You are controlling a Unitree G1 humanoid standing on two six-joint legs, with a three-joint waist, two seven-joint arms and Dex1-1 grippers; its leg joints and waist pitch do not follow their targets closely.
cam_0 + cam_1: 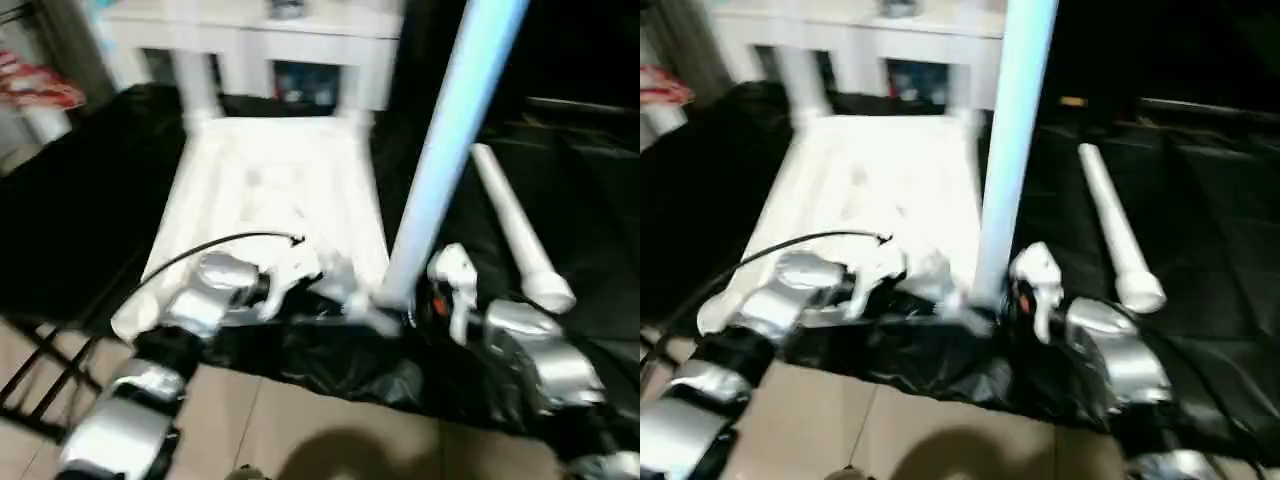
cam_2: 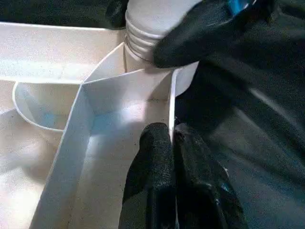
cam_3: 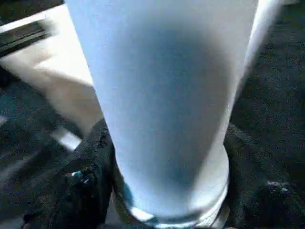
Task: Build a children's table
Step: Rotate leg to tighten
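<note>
The white table top (image 1: 270, 190) lies upside down on a black sheet, with two legs (image 1: 195, 85) standing at its far corners. At the near right corner a third leg (image 1: 450, 130) stands upright, its threaded end (image 2: 143, 33) at the corner socket. My right gripper (image 1: 405, 300) is shut on this leg's base, one finger (image 3: 90, 167) on each side. Just left of it, my left gripper (image 2: 171, 131) is shut on the top's rim wall (image 2: 119, 90) beside that socket. A fourth leg (image 1: 520, 235) lies loose on the sheet to the right.
The black sheet (image 1: 80, 200) covers the work table around the top. A white cabinet (image 1: 250, 30) stands right behind it. A black metal frame (image 1: 40, 370) is at the near left on the tiled floor (image 1: 330, 420). A black cable (image 1: 200, 250) arcs over my left forearm.
</note>
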